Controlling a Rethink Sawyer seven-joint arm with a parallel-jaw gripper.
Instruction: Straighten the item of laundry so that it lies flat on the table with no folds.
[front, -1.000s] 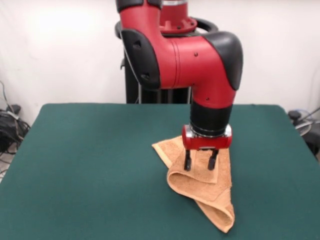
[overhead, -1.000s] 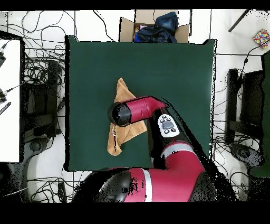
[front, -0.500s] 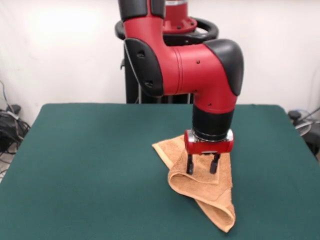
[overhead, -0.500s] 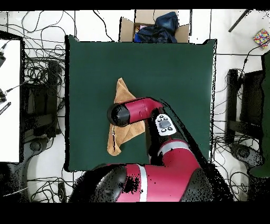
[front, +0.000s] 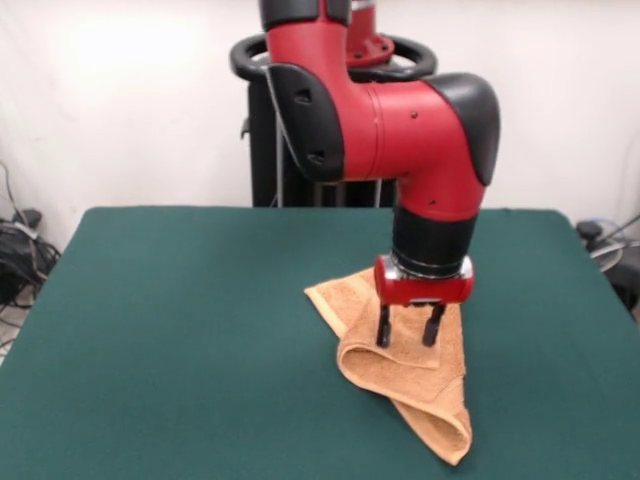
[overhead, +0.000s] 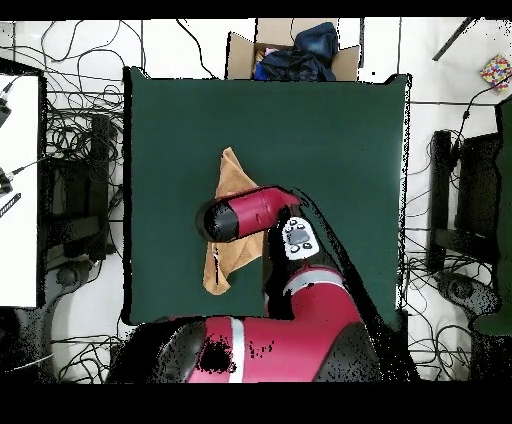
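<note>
The item of laundry (front: 410, 385) is an orange-tan towel, folded over itself into a long pointed shape on the dark green table (front: 180, 340). In the overhead view the towel (overhead: 232, 177) runs from mid-table toward the table's left lower part, half hidden under the arm. My gripper (front: 408, 340) hangs straight down over the towel's upper layer, open, its two black fingers (front: 383, 327) spread and their tips at or just above the cloth. Nothing is held between them.
A cardboard box (overhead: 290, 55) with dark clothes stands off the table's far edge in the overhead view. Cables and stands ring the table on both sides. The red arm (overhead: 255, 212) covers the towel's middle.
The arm has swung slightly to the right in the front view and the gripper has drifted a little right and down over the towel. The towel lies unchanged.
</note>
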